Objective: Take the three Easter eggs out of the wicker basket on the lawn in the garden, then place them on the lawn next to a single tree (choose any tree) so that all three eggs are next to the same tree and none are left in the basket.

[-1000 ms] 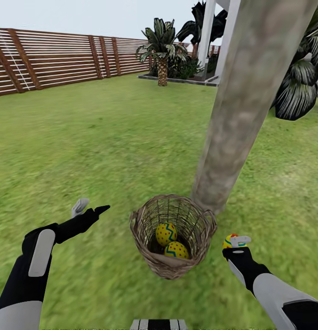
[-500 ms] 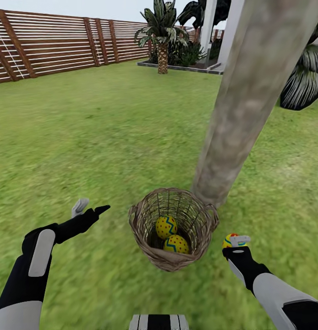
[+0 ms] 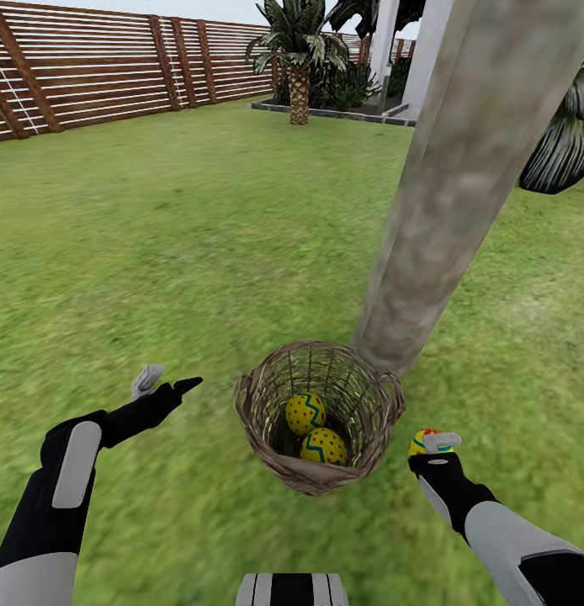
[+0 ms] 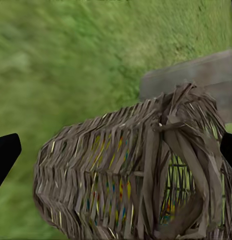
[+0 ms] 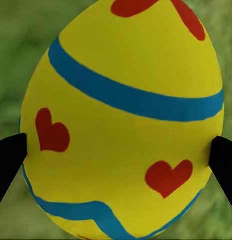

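Nothing is being moved except the camera; one egg [image 5: 121, 120] is being clamped by the right gripper [image 3: 432, 443] beside the wicker basket [image 3: 267, 438], while the left gripper [image 3: 161, 384] is being held wide apart.

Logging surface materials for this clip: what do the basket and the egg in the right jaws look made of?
The basket looks like brown woven wicker: open-weave strips with gaps. The held egg looks smooth and hard with painted red hearts and blue bands; exact material unclear.
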